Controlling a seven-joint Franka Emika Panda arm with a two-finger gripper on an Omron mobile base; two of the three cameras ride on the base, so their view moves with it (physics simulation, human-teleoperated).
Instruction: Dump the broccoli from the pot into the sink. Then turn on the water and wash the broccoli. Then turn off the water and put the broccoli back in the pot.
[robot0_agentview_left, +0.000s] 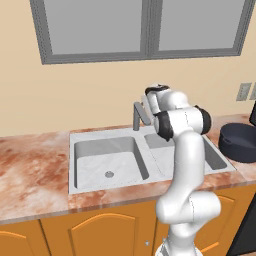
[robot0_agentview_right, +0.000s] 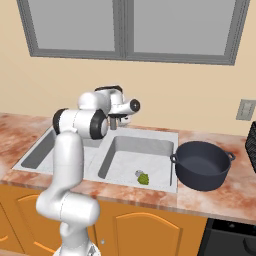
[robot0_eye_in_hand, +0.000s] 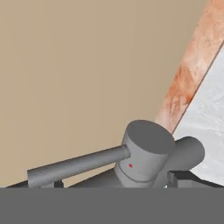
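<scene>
Broccoli (robot0_agentview_right: 143, 178) lies in right sink (robot0_agentview_right: 165, 136) basin, just beside the drain. Pot (robot0_agentview_right: 202, 165) upright on counter (robot0_agentview_right: 220, 200), just right of sink, apart from broccoli. End effector (robot0_eye_in_hand: 114, 180) at the faucet (robot0_eye_in_hand: 142, 155), fingertips either side of its top, jaws spread wide, gripping nothing. Faucet lever (robot0_eye_in_hand: 76, 166) sticks out sideways.

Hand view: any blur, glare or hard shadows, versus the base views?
Hand view: sharp, flat shading, the grey angular faucet close up with no glare. Right base view: crisp; the small yellow-green broccoli casts almost no shadow in the pale marbled sink; the round dark navy pot shows only soft shading. Left base view: evenly lit, no blur.
</scene>
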